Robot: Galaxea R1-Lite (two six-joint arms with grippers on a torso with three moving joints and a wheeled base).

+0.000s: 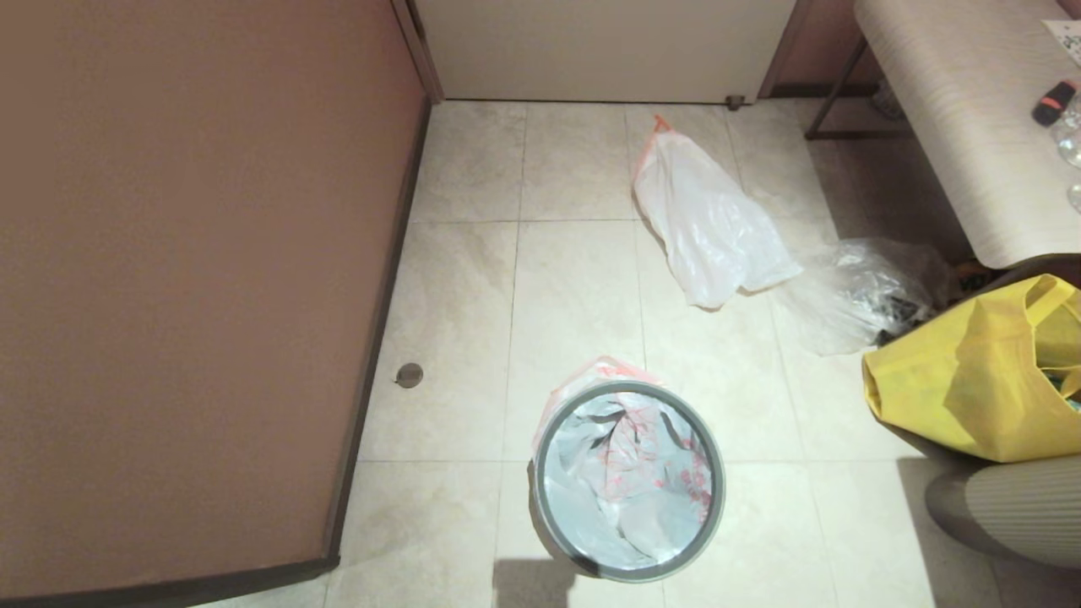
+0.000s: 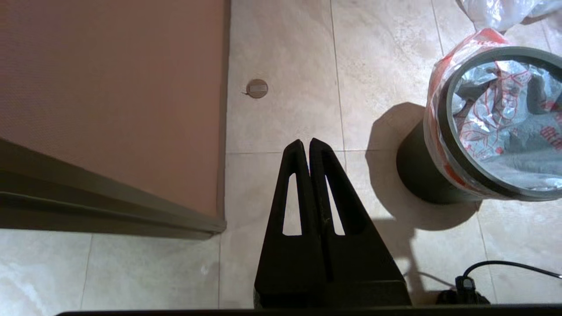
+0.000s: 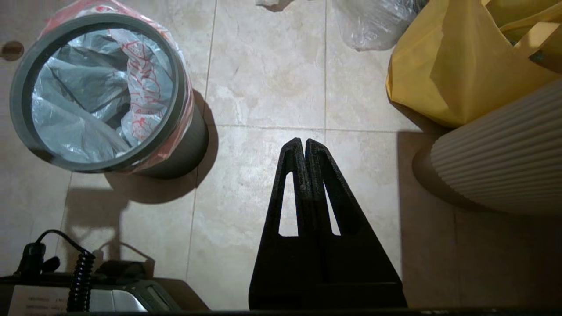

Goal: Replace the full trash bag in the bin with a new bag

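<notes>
Risk judged slight: red-printed translucent new bag (image 1: 629,473) sat hooped in small round black bin (image 2: 421,175), both grippers (image 2: 305,142) (image 3: 299,141) closed, empty; loose liner might slip inward.

One bin (image 1: 627,481) stands on the floor at about 6 o'clock in the head view, with one grey hoop (image 1: 714,473) on its rim. Four bags in all: one new bag (image 1: 642,464) with red print lining the bin; one full trash bag (image 1: 705,224) lying at 12 o'clock from it; one clear crinkled bag (image 1: 853,295) at 2 o'clock; one yellow tote bag (image 1: 963,380) at 3 o'clock. Two robot hands, the left hand (image 2: 305,141) and the right hand (image 3: 300,140), each with two fingers pressed together. One round floor fitting (image 1: 410,375) lies at 10 o'clock from the bin.
</notes>
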